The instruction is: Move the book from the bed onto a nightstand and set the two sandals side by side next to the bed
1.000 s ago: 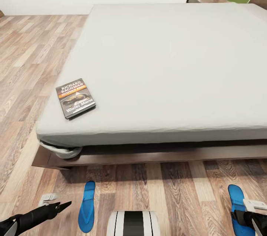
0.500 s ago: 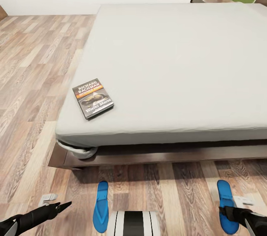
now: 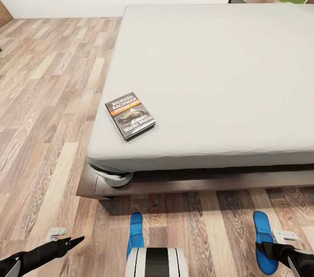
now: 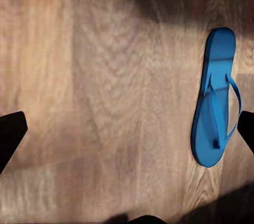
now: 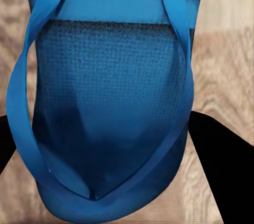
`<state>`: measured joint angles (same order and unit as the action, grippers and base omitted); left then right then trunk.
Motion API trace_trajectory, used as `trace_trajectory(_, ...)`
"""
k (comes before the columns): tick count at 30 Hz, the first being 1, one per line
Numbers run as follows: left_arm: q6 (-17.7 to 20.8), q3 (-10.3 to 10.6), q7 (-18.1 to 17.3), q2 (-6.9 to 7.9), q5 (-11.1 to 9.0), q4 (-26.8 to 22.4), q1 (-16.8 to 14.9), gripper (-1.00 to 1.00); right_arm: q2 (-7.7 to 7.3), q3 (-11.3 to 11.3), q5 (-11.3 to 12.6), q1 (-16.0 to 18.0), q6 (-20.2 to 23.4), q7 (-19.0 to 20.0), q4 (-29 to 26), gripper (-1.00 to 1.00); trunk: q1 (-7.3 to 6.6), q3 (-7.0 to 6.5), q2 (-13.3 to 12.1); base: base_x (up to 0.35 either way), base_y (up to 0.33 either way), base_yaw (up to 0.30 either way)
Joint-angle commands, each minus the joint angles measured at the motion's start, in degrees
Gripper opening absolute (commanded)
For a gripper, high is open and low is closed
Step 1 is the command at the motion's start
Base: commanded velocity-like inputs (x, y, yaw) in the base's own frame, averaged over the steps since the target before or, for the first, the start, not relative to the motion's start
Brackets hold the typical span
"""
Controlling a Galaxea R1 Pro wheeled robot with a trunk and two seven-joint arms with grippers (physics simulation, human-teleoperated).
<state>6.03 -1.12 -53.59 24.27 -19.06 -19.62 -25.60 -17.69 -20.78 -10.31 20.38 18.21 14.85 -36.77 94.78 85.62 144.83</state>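
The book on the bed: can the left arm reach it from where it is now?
Probably not yet. The left gripper hangs low over the floor, open and empty, while the book lies up on the bed near its corner. Nothing blocks the way, but the arm would need to rise and stretch well forward.

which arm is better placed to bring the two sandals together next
Right, likely. The right gripper sits on the right sandal, its fingers flanking the sole in the wrist view. The left gripper hangs open over bare floor, apart from the left sandal.
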Motion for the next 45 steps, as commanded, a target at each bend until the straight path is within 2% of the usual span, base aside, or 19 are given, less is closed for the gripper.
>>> trace_trajectory(1,0.59,-0.11,-0.22,-0.01,-0.28,0.02,-0.04,1.0,0.05,-0.33,-0.59,0.01,0.27,0.54,-0.14,-1.0,-0.01,0.03,0.01,0.0,0.237,0.0)
trace_trajectory(6,0.62,-0.57,-0.21,0.05,-0.68,0.17,-0.05,1.0,0.07,-0.32,-0.59,0.01,0.26,0.54,-0.14,-1.0,-0.01,0.03,0.01,0.0,0.237,0.0)
trace_trajectory(11,0.57,-4.48,-0.22,0.07,-2.17,0.28,-0.02,1.0,0.11,-0.31,-0.59,0.01,0.28,0.47,-0.14,-1.0,-0.01,0.03,0.01,0.0,0.247,0.0)
trace_trajectory(13,0.57,-4.82,-0.21,0.07,-2.26,0.28,-0.02,1.0,0.11,-0.31,-0.59,0.01,0.26,0.45,-0.14,-1.0,-0.01,0.03,0.01,0.0,0.252,0.0)
trace_trajectory(45,0.56,-4.98,-0.11,0.08,-2.3,0.29,0.02,1.0,0.11,-0.31,-0.68,0.01,0.25,0.45,-0.11,-1.0,-0.01,0.03,0.01,-0.026,0.255,0.0)
